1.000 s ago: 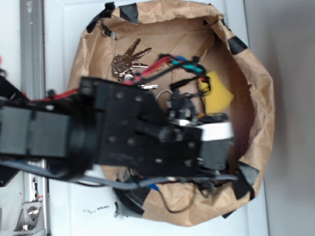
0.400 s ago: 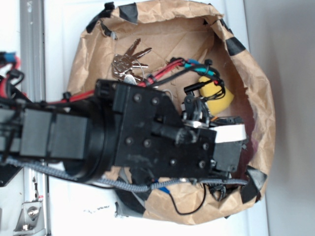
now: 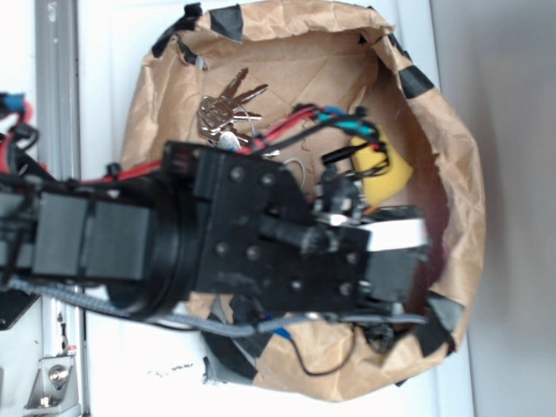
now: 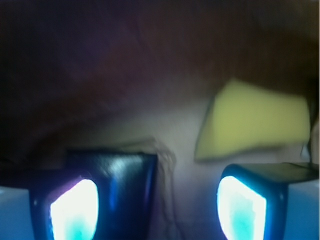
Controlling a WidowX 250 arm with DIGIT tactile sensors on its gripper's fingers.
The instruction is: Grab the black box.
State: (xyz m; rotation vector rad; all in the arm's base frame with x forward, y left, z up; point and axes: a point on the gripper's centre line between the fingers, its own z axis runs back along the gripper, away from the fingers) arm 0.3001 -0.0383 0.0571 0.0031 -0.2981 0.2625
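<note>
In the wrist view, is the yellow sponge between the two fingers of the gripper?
No. The yellow sponge lies beyond the fingertips, while the black box sits between them.

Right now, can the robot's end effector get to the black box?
Probably yes. In the wrist view the open end effector is low, the black box sits just inside one finger, and nothing blocks it; the yellow sponge lies farther off.

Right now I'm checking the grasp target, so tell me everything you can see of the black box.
The black box shows only in the wrist view; the arm hides it in the exterior view. It is small, glossy and dark, with a shiny leather-like sheen and a rounded upper edge. It sits low on the brown paper, just inside the left fingertip, partly hidden behind it; whether they touch is unclear. The gripper stands open around it. The yellow sponge lies apart, beyond and to the right.
</note>
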